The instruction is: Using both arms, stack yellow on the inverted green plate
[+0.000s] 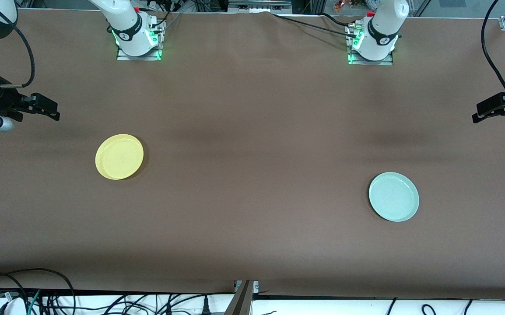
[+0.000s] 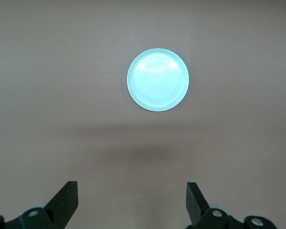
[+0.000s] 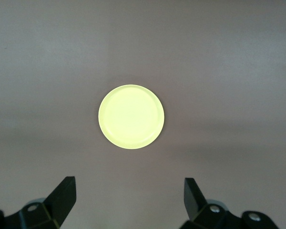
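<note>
Grippers (image 2: 131, 205) (image 3: 128, 202) spread, high over plates (image 1: 393, 196) (image 1: 119, 156).

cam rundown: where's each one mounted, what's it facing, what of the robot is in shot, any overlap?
Front view: high across the table, facing both bases; right gripper and left gripper hang open at the table's ends.
Left wrist view: looks down on the green plate, rings up; own fingertips show.
Right wrist view: looks down on the yellow plate.
Shared: the front view holds both plates, each wrist view one.
</note>
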